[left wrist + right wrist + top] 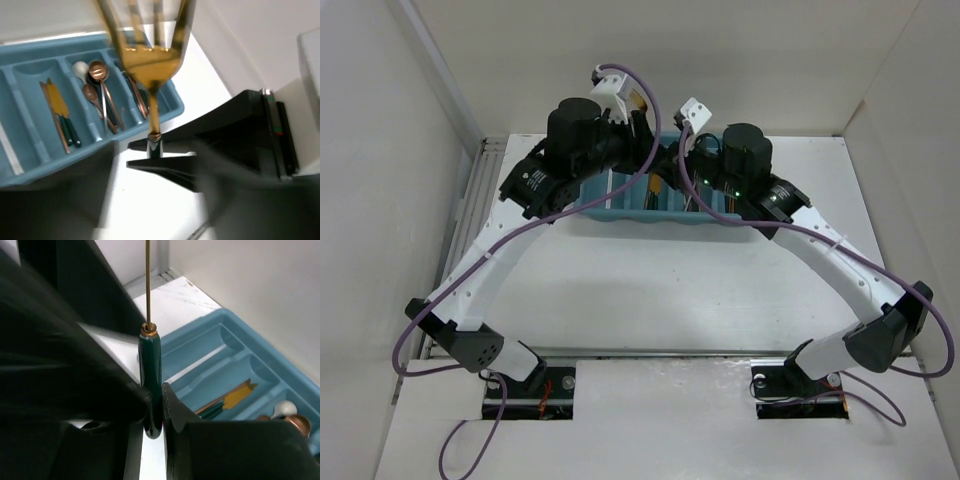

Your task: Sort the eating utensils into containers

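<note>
Fork (pixel 150 65), gold with a dark green handle, stands upright in the air, its handle pinched by the closed right pincer (pixel 155 407). The left pincer (pixel 644 130) is close by; it is open. On the bench (pixel 185 305) nearby lies the teal tray (pixel 40 167). One compartment holds gold knives (pixel 57 112), the next copper spoons (pixel 97 75) and a white spoon (pixel 80 67). A third holds more slim pieces (pixel 137 100).

You have a gold fork (pixel 150 55) with a dark green handle (pixel 151 370) standing upright, tines up, near the tray, its handle pinched in the right gripper (pixel 156 407). Your teal tray (pixel 170 105) lies flat, with four long compartments side by side. One holds gold knives (pixel 59 107) with dark handles, the next a white spoon (pixel 80 67) and copper spoons (pixel 97 71), and the end one holds more copper pieces (pixel 137 97).
</note>
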Action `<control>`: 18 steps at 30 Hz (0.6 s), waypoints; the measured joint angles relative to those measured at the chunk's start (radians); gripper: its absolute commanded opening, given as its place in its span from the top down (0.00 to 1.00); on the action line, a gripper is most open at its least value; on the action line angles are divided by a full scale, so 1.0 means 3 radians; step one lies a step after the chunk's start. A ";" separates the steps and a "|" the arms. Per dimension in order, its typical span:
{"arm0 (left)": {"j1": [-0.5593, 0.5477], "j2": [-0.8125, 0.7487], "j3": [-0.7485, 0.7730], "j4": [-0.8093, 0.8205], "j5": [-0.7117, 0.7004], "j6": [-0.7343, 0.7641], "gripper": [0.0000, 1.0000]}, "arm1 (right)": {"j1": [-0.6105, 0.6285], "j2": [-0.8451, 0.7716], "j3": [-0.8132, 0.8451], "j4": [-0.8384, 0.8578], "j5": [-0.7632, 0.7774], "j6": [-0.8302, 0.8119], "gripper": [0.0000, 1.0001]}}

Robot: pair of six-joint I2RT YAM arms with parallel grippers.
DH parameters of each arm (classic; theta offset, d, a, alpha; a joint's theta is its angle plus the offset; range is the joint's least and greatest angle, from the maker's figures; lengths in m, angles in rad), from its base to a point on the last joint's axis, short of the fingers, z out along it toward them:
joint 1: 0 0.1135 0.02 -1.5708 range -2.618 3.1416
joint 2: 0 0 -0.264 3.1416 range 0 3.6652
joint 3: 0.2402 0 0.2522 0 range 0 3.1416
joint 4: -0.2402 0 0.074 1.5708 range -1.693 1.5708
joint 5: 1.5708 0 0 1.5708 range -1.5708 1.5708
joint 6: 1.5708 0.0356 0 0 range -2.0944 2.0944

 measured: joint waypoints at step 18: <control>0.0053 -0.0219 -0.0373 -0.0216 -0.0615 0.0206 0.00 | -0.1162 0.1343 0.0617 -0.1049 0.1649 0.0215 0.89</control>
